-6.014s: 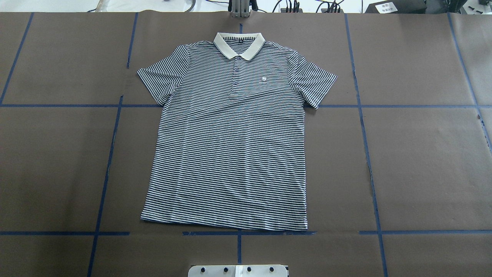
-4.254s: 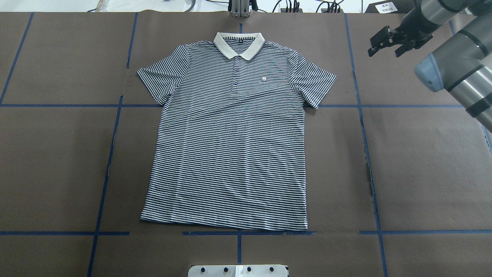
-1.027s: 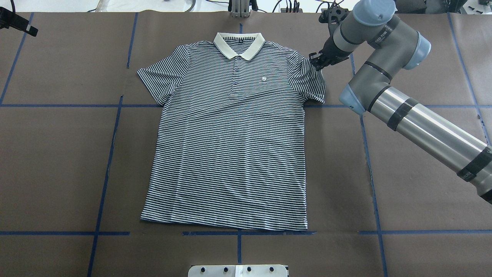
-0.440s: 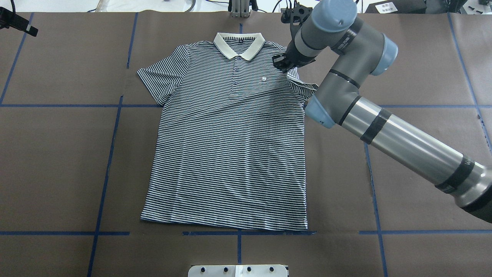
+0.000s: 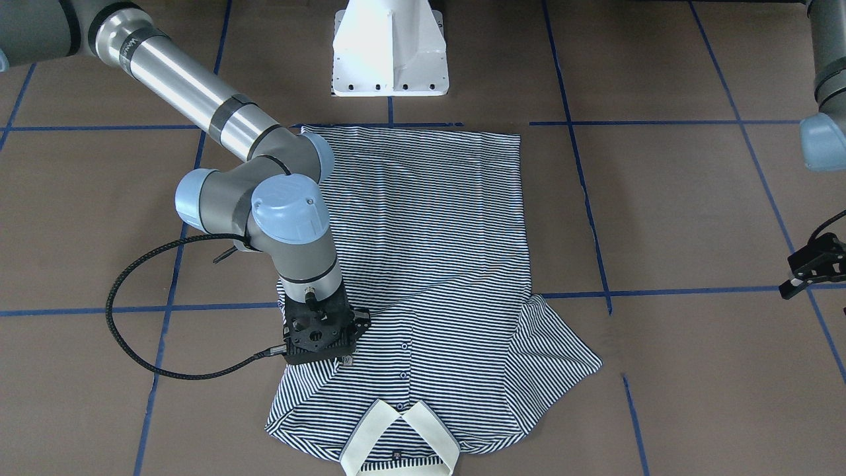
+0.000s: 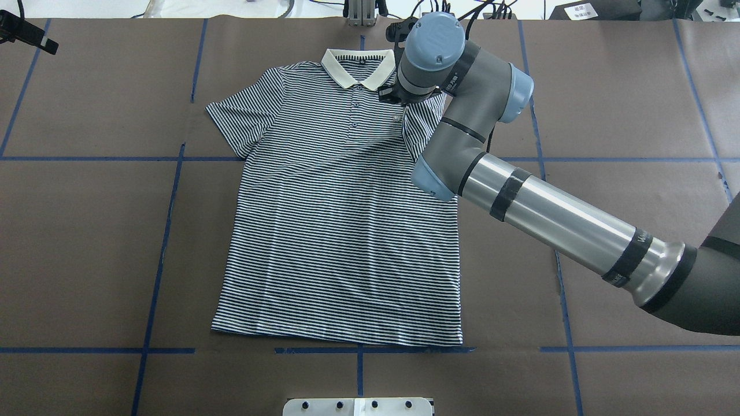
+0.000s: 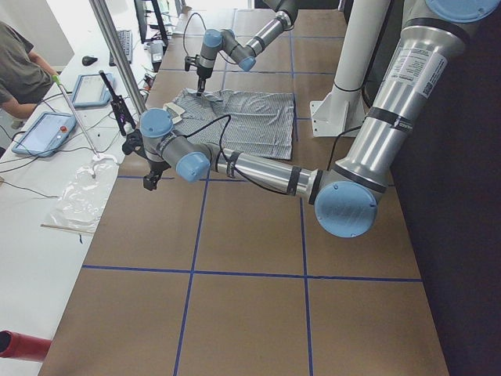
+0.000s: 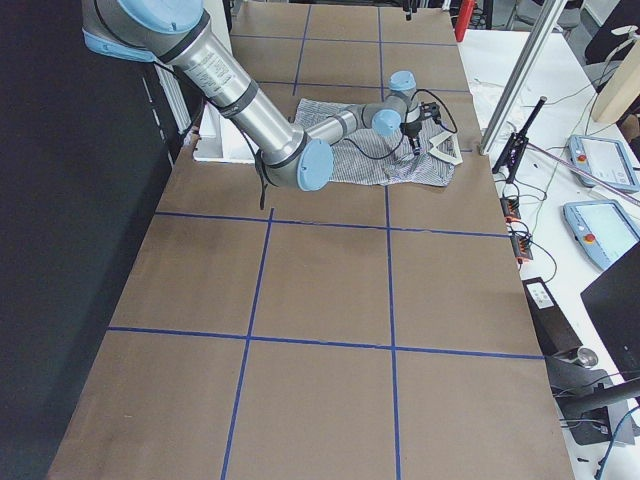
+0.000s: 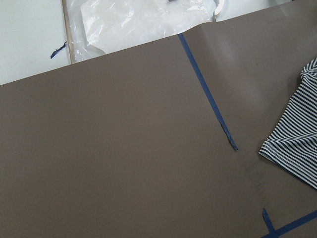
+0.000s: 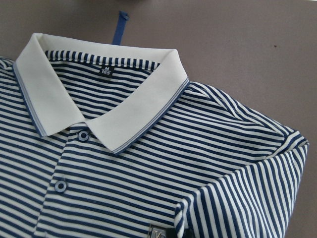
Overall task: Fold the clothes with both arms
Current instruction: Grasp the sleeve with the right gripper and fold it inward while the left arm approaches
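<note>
The striped polo shirt lies flat, front up, cream collar at the far edge. My right gripper is low over the chest beside the collar, shut on the shirt's right sleeve, which it holds folded inward over the chest. Its fingers are mostly hidden under the wrist. The right wrist view shows the collar and the doubled sleeve edge. My left gripper hangs over bare table at the far left corner, well clear of the shirt; its fingers look apart and empty. The other sleeve lies flat.
The white pedestal base stands at the shirt's hem side. Blue tape lines cross the brown table cover. Beyond the far edge are a metal post, cables, clear plastic and tablets near an operator.
My right arm came in from the right, took the right sleeve and has carried it leftward over the chest toward the collar. The left gripper has moved to the far left corner.
</note>
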Available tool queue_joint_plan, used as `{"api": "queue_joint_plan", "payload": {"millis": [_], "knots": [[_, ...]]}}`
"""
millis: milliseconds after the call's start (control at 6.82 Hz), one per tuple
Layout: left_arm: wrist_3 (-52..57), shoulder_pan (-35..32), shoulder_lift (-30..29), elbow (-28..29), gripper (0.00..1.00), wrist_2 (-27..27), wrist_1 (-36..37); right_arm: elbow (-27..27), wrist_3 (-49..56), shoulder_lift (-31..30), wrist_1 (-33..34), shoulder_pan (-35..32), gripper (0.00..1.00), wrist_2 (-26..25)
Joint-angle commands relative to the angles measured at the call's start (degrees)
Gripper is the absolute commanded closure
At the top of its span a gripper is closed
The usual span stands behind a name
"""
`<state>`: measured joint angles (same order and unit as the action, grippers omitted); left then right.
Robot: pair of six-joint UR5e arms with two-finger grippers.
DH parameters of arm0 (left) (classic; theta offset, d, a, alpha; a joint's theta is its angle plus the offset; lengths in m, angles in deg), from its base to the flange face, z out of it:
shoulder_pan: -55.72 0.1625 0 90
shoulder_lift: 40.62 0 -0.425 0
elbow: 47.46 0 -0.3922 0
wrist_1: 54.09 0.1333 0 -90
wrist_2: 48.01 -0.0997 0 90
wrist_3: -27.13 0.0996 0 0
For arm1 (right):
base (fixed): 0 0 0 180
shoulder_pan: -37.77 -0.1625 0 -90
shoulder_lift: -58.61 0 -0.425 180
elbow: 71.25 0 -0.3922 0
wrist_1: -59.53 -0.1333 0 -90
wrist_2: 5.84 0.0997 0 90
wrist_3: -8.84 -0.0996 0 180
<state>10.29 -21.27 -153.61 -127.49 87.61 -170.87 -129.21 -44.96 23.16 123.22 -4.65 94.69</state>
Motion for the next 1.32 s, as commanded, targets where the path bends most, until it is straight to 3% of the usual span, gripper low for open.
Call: {"api": "queue_joint_plan", "payload": {"millis": [0, 293, 440, 587, 733, 880, 1174], "knots": [[-0.7, 0.0, -0.9, 0.0, 0.00, 0.0, 0.1, 1.9, -0.3, 1.2, -0.3, 0.0, 0.00, -1.1], [-5.5, 2.7, -1.9, -0.1, 0.00, -0.4, -2.7, 1.3, -1.0, 1.6, -0.2, -0.6, 0.00, 2.3], [-13.6, 6.2, -3.4, 0.1, 0.00, -2.4, -4.9, -1.5, -1.7, 0.9, 1.5, -2.6, 0.00, 10.2], [-23.5, 11.8, -5.9, 0.0, 0.00, -9.5, -5.1, -9.0, -1.8, -1.9, 10.5, -4.2, 0.00, 17.4], [-30.6, 16.9, -7.1, 0.4, 0.00, -15.5, -6.4, -20.5, -1.8, -6.5, 21.6, -4.7, 0.00, 19.7], [-38.5, 20.4, -7.5, 1.9, 0.00, -20.2, -10.0, -29.3, -1.8, -12.6, 24.0, -4.7, 0.00, 19.8], [-48.5, 25.6, -10.3, 11.8, 0.00, -31.0, -16.9, -32.7, -3.7, -16.0, 23.9, -4.8, 0.00, 19.8]]}}
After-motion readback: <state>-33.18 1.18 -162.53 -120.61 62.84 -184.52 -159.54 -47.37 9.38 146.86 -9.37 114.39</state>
